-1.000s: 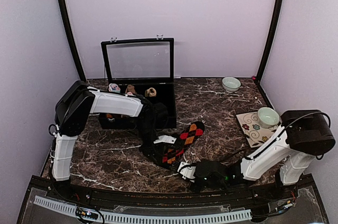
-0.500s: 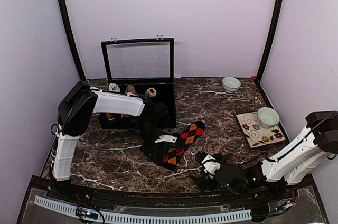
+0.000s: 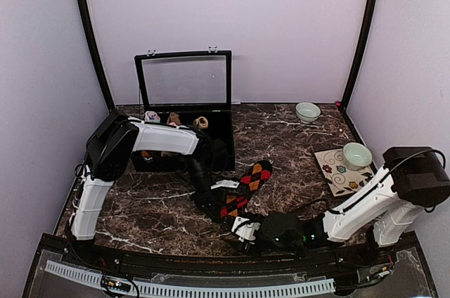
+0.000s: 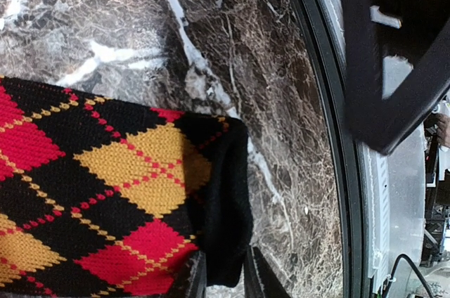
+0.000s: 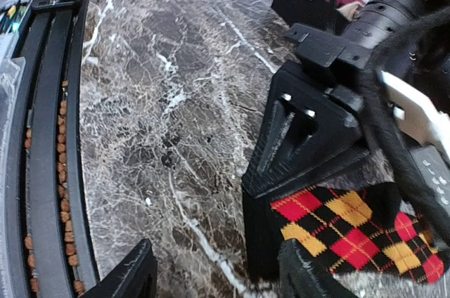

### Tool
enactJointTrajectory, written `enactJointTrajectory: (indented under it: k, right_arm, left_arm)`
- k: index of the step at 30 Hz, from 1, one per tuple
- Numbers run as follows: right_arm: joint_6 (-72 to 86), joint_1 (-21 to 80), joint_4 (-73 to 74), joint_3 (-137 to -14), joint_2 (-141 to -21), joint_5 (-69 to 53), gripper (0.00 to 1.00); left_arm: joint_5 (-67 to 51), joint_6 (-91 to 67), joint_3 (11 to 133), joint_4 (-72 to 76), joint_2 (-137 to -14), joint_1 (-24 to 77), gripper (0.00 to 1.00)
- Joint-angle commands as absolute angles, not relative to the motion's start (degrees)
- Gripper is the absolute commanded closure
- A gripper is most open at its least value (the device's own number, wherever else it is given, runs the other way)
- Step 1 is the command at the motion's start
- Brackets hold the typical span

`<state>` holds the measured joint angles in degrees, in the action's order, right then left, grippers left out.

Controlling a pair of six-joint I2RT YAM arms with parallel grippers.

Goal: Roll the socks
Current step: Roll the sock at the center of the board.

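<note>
Top external view: nearest, well in front of the black case (image 3: pixel 221 138), the right gripper (image 3: pixel 245 230) hangs low over the worktop (image 3: pixel 295 143), its fingers spread with nothing between them. A little closer to the case, the left gripper (image 4: pixel 223 280) clamps the black cuff of the argyle sock (image 3: pixel 246 187), which lies flat, slanting toward the case's right front corner.
</note>
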<state>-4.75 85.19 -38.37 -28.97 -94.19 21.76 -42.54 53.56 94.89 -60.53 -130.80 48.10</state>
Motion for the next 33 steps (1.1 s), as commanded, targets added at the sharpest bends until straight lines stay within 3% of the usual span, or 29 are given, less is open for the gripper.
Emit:
enactJointTrajectory:
  k: [1,9,14,30,33]
  right_arm:
    - [-10.3,81.9,-42.0,-31.4,-98.2,15.2,0.43]
    - [-13.0,78.7,-41.3,-33.5,-101.8,11.6,0.49]
    - [-11.4,77.5,-40.7,-33.2,-103.5,9.6,0.58]
    - [-11.4,75.7,-40.4,-31.6,-104.3,12.2,0.62]
    - [-11.0,75.6,-38.6,-32.0,-105.0,10.8,0.67]
  left_arm:
    - [-36.4,54.5,93.6,-60.3,-135.1,48.4,0.81]
    - [-36.2,55.3,94.1,-61.0,-135.6,48.4,0.81]
    - [-36.4,55.5,94.7,-61.8,-136.0,48.4,0.81]
    - [-36.5,56.9,95.1,-64.3,-136.0,48.4,0.81]
    - [-36.5,56.6,95.6,-64.3,-136.1,48.4,0.81]
